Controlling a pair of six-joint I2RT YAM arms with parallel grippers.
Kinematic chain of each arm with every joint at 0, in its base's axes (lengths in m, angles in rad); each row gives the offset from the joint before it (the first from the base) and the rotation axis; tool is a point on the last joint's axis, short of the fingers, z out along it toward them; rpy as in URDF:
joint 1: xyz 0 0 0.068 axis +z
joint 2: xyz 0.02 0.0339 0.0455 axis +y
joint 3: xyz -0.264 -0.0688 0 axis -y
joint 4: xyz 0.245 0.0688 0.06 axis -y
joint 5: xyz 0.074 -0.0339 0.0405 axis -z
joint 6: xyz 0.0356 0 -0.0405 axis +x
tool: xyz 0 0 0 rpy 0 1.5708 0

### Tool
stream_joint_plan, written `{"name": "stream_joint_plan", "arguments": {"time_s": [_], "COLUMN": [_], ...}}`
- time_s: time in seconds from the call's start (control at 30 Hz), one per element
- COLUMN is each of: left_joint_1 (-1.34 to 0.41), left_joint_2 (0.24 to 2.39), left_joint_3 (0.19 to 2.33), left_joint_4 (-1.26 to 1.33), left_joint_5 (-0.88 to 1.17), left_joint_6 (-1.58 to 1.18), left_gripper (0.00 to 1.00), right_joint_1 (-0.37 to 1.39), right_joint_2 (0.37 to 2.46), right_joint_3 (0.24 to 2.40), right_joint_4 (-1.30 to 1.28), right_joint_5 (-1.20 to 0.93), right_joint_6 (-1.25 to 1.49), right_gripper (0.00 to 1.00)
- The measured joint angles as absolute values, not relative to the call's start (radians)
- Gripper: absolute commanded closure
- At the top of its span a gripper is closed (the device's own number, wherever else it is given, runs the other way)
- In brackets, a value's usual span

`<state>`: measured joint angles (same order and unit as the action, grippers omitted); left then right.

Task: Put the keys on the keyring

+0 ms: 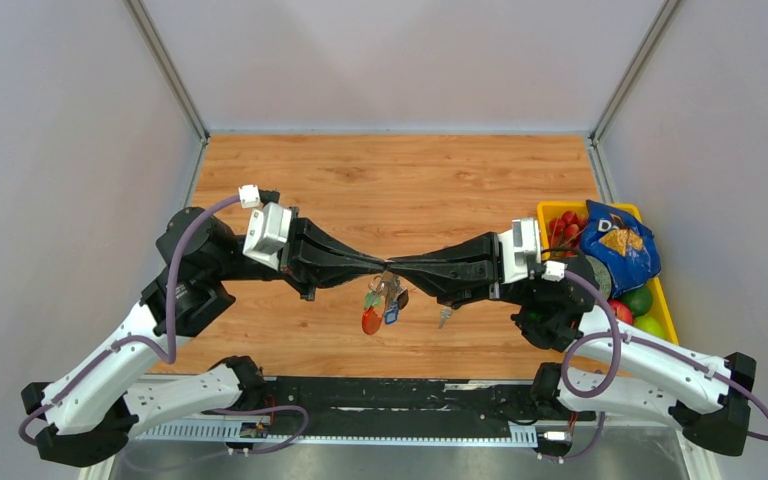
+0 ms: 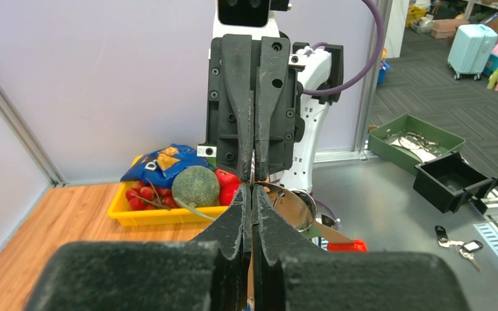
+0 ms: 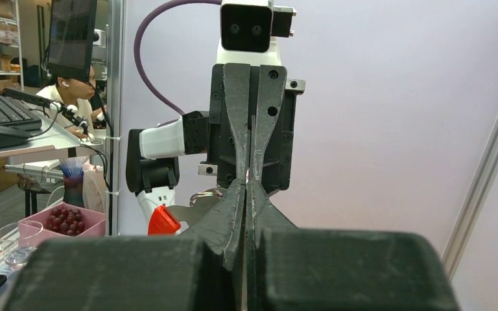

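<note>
Left pincer (image 1: 379,270) and right pincer (image 1: 398,272) meet tip to tip above the middle of the table (image 1: 410,170), each pair of jaws closed to a thin slit. The keyring (image 1: 386,296) hangs just under that meeting point, clear of the wood. Which pair carries it, I cannot tell. Its long axis runs straight down. One green piece (image 1: 371,299) sits high on the left, one blue piece (image 1: 391,315) lower on the right, and one red tag (image 1: 371,322) is lowest of all. Both wrist views show a bright metal loop beside the pressed fingertips. One key (image 1: 445,317) shows just right of the bunch, below the right pincer's fingers. Its silver blade points toward the near edge and slightly left, and its head is lost against the black fingers. Whether it hangs or lies on the wood I cannot tell. Well apart, at the right edge of the table, stands one yellow tray (image 1: 560,207). It holds one blue bag (image 1: 618,245), one melon (image 2: 196,186), a cluster of small red fruit (image 1: 563,228) and two green fruits (image 1: 642,302). The right arm's wrist overlaps the tray's near left side in the top view.
</note>
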<state>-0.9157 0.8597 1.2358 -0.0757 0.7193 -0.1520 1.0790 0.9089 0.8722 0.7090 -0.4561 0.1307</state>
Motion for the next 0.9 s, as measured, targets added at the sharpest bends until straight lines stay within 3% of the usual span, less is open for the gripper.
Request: {"name": "stream_joint_plan", "arguments": {"time_s": [0.17,0.7,0.9], "left_joint_1": [-0.916,-0.917,-0.917], "left_joint_2": [0.859,0.875,0.875], "left_joint_3": [1.236,1.286,1.339], "left_joint_4": [-0.094,-0.306,-0.411], "left_joint_5": [0.699,0.598,0.585], "left_joint_6": [-0.151,-0.112,-0.074], "left_gripper": [1.00,1.00,1.00], "right_joint_1": [1.079,1.079,1.079], "right_joint_2": [0.897,0.818,0.804], "right_joint_3": [0.882,0.952,1.053], "right_joint_4": [0.657,0.254,0.065], "right_joint_5": [-0.453,-0.381,-0.339], "right_joint_6": [0.125,0.015,-0.046], "right_gripper": [0.99,0.60,0.56]}}
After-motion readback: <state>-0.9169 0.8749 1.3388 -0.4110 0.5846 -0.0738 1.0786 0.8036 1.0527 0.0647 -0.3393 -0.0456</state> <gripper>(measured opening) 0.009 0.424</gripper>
